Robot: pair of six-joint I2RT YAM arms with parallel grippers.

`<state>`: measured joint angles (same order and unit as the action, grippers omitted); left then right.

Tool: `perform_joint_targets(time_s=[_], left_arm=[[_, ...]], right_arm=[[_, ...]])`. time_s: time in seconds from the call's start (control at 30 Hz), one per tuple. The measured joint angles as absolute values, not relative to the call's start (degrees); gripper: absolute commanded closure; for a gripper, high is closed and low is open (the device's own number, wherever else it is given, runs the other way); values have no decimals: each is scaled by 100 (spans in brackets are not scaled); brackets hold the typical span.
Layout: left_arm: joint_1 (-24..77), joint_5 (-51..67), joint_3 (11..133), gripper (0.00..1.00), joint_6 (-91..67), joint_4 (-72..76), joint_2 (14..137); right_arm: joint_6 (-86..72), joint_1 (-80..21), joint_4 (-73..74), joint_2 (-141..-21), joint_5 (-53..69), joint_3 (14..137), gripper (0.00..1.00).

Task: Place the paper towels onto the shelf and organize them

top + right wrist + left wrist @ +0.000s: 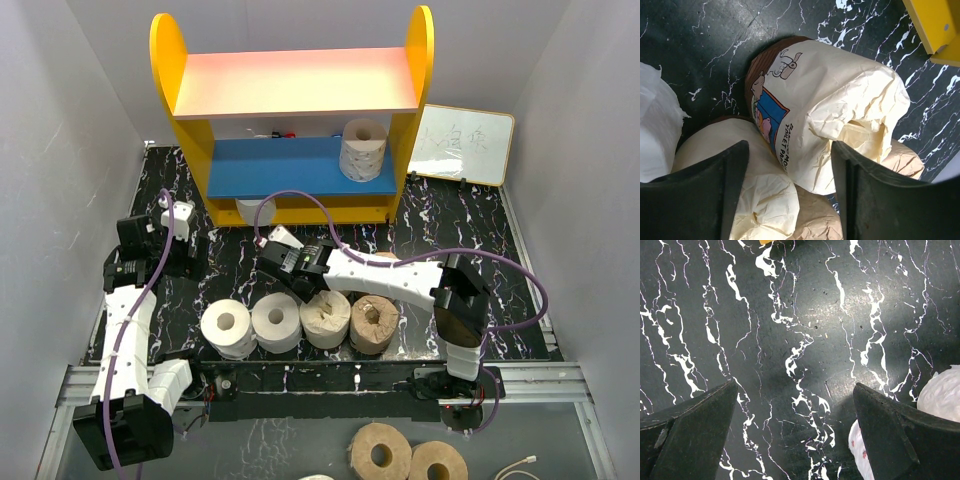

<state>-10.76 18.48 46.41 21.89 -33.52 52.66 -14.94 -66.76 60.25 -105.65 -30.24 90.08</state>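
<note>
The shelf [180, 110] stands at the back, and one printed paper towel roll [362, 150] is upright on its blue lower board. A white roll [254, 210] sits by the shelf's front foot. Two white rolls [228, 328] and two tan rolls [372, 324] form a row near the front edge. My right gripper [283, 272] [790, 145] is half open and closing over that row. A cream printed roll with a brown band [825, 105] lies between its fingers, with a gap at the left finger [715, 190]. My left gripper [178, 215] [795, 386] is wide open above bare table, a white roll [945, 392] beside its right finger.
A small whiteboard [465, 145] with writing leans at the back right. Two more tan rolls [382, 455] lie below the table's front rail. A corner of the yellow shelf side [935, 25] shows in the right wrist view. Grey walls enclose the table.
</note>
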Motion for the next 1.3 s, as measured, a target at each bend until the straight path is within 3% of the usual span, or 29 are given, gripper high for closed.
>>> perform_joint_targets(time_s=[0.37, 0.53, 0.73, 0.83, 1.3], left_arm=[[-1079, 1848, 4571, 1, 2189, -3345, 5249], [-1083, 1848, 4571, 1, 2189, -3343, 5242], [-1092, 1848, 4569, 1, 2189, -3343, 5240], [-1109, 1848, 4560, 1, 2189, -3341, 5240], [-1116, 1850, 4508, 1, 2191, -3341, 5240]], right_arm=[[-1514, -6676, 5883, -10632, -3258, 8831, 48], [-1496, -6676, 5885, -10639, -3354, 8825, 71], [-1466, -6676, 5870, -10639, -3459, 8803, 80], [-1450, -6705, 5813, -10639, -3516, 8746, 100], [-1356, -6751, 5325, -10398, -3583, 8300, 100]])
